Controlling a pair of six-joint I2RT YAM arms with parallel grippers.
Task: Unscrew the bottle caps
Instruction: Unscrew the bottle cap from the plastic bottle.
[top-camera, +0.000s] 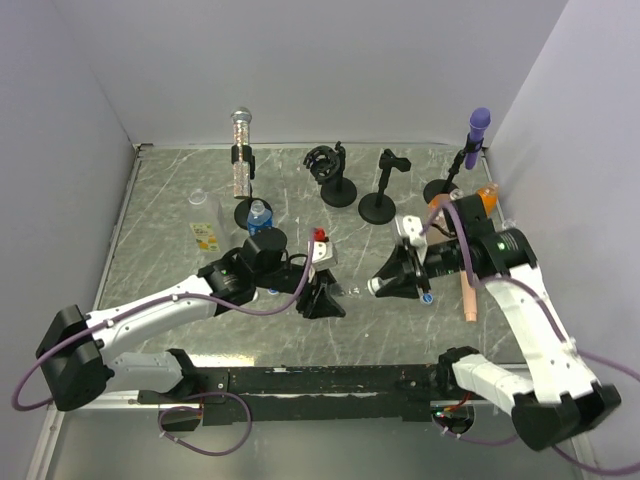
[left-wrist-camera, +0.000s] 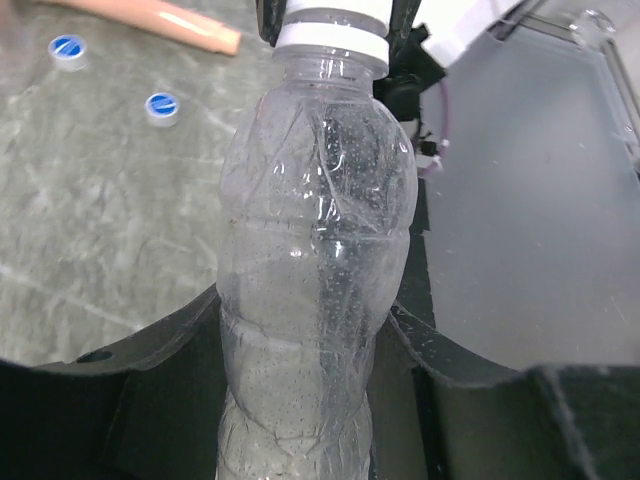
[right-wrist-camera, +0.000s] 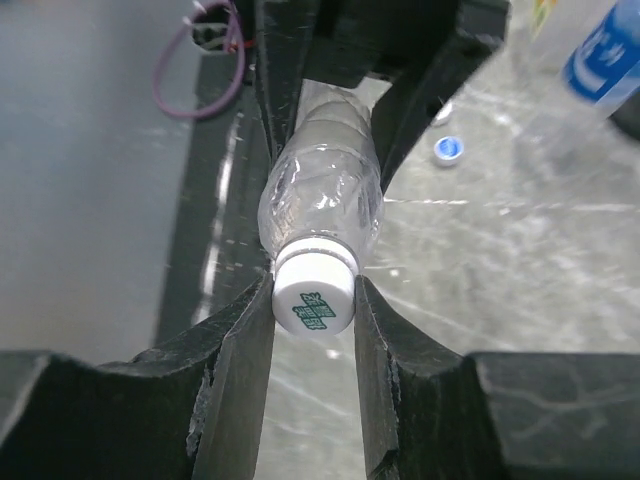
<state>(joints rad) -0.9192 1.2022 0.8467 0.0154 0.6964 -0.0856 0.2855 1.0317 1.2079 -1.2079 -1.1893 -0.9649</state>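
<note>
Right now a clear bottle (left-wrist-camera: 318, 250) hangs tilted between the two arms, over the near middle of the marbled table (top-camera: 160, 190). The left gripper (top-camera: 328, 300) is clamped around the bottle's lower body, with a black finger (left-wrist-camera: 165, 345) pressed against each side of the crinkled plastic. The right gripper (top-camera: 385, 281) meets it from the opposite end, its jaws squeezed tight on the white cap (right-wrist-camera: 313, 294), which carries a green printed mark on its top and sits on the bottle's neck. On the table beyond, a blue cap (left-wrist-camera: 68, 47) and a second blue cap (left-wrist-camera: 161, 107) lie loose, near a peach-coloured bottle (left-wrist-camera: 150, 18) that rests on its side. A blue-labelled bottle (top-camera: 259, 218) stands upright just behind the left arm, and a bottle with a yellow-green label (top-camera: 205, 233) stands to its left. An orange bottle (top-camera: 486, 198) sits close to the right wall. Along the back, a silver glitter microphone (top-camera: 240, 150) and a purple microphone (top-camera: 478, 125) stand in black holders.
</note>
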